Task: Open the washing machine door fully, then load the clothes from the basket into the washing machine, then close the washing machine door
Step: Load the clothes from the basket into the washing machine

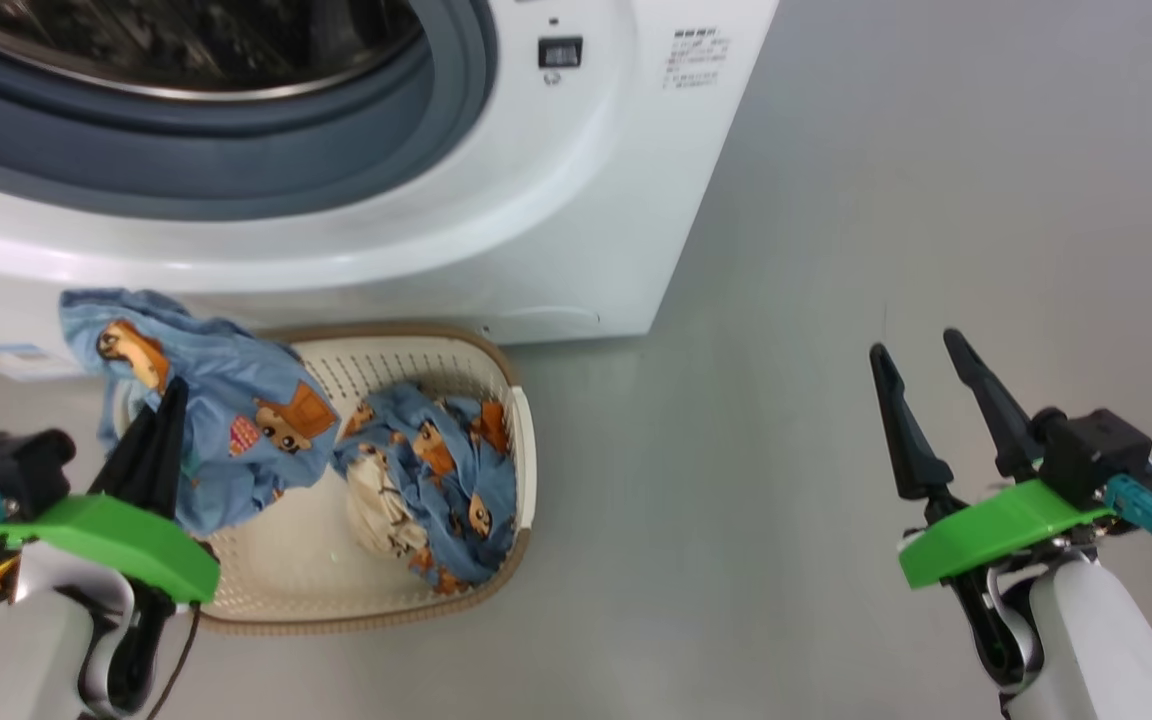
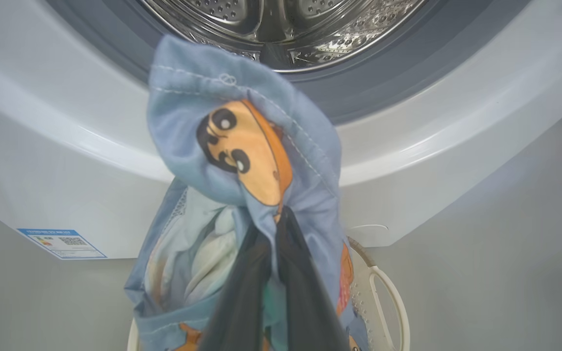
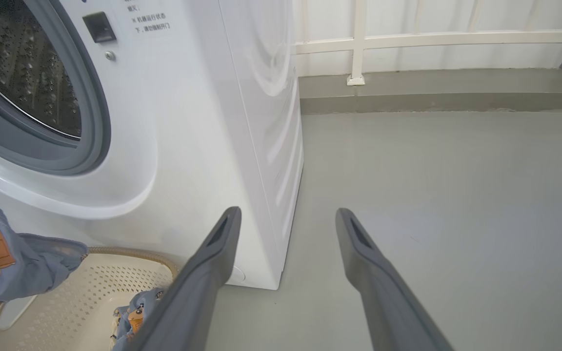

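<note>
The white washing machine (image 1: pixel 576 200) stands with its drum (image 2: pixel 281 24) showing behind the grey gasket; its door is out of view. In front sits the cream basket (image 1: pixel 286 570), with a blue printed garment (image 1: pixel 436 480) bunched inside. My left gripper (image 1: pixel 171 400) is shut on another piece of the clothes (image 1: pixel 226 400), held up over the basket's left side and below the drum mouth. In the left wrist view this garment (image 2: pixel 242 146) drapes over my fingers (image 2: pixel 261 273). My right gripper (image 1: pixel 921 345) hangs open and empty over the floor to the right.
Bare grey floor (image 1: pixel 836 250) spreads right of the machine. A white railing (image 3: pixel 432 39) and a low kerb close off the far side. A blue label sticker (image 2: pixel 61 243) marks the machine's lower left corner.
</note>
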Tool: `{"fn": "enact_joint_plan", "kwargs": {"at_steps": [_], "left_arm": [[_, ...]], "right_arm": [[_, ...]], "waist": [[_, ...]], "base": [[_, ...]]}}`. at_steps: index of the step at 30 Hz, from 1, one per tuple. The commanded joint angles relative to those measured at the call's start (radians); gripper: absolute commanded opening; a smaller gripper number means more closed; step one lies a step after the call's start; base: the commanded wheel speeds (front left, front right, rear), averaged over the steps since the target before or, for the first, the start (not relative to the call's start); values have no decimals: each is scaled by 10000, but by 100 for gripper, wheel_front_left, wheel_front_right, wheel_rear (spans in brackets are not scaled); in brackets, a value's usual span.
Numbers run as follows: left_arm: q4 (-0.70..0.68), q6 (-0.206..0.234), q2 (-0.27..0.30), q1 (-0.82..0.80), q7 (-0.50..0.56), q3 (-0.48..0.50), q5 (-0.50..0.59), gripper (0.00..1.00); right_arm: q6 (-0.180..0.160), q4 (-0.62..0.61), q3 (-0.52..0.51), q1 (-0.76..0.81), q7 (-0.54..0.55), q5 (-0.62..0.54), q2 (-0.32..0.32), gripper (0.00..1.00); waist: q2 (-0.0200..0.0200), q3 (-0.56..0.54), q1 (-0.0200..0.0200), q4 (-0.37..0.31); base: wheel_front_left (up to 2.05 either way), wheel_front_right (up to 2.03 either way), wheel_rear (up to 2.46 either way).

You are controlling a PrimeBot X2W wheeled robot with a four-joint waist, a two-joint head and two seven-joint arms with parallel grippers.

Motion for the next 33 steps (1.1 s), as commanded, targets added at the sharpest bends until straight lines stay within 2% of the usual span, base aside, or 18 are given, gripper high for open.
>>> {"fn": "enact_joint_plan", "kwargs": {"at_steps": [1, 19, 26, 33], "left_arm": [[-493, -15, 319, 295, -63, 661, 268, 0], [-3250, -15, -438, 3286, -63, 2829, 1908, 0], [-4131, -15, -744, 4246, -63, 3506, 2207, 0], [-4417, -15, -846, 4458, -63, 3660, 2307, 0]], "right_arm": [[16, -166, 125, 359, -48, 137, -107, 100], [16, -209, -363, 1838, -48, 488, -521, 100], [16, -282, -428, 2010, -48, 527, -558, 100], [16, -352, -466, 2045, -48, 481, -499, 100]], "waist": [[0, -761, 0, 143], [0, -2216, 0, 251], [0, -2263, 0, 201], [0, -2180, 0, 177]], "base": [[0, 0, 0], [0, 0, 0], [0, 0, 0], [0, 0, 0]]}}
